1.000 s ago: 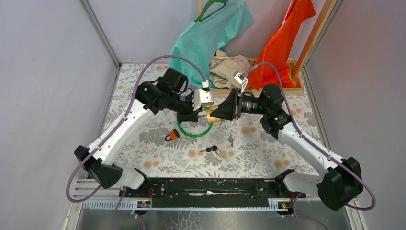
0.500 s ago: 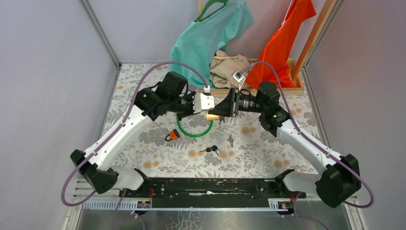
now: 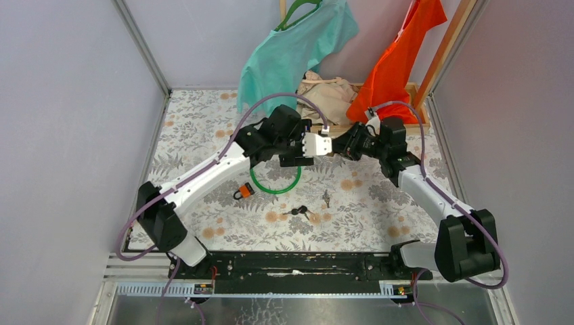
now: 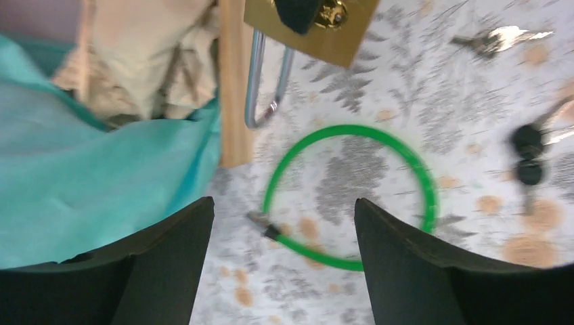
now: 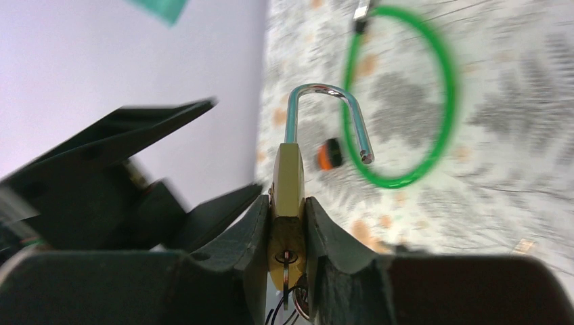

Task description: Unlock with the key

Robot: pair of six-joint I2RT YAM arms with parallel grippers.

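right wrist, fingers [image 5: 252, 233] pinch padlock [image 5: 288, 177], shackle [image 5: 323, 90] open

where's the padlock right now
Right wrist view: the padlock is clamped in the right pincer, shackle open, with the green ring lying beyond it.

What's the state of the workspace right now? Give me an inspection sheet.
Surface: floral cloth, flat.
Job's things: brass padlock, shackle swung open; key apparently in its keyhole.
Clutter: green ring, small orange lock, loose keys on the cloth.
Grippers: right gripper shut on the padlock; left gripper open, empty.
Cables: purple cables arch over both arms.
Surroundings: teal shirt, orange garment, beige cloth by a wooden frame; grey walls.
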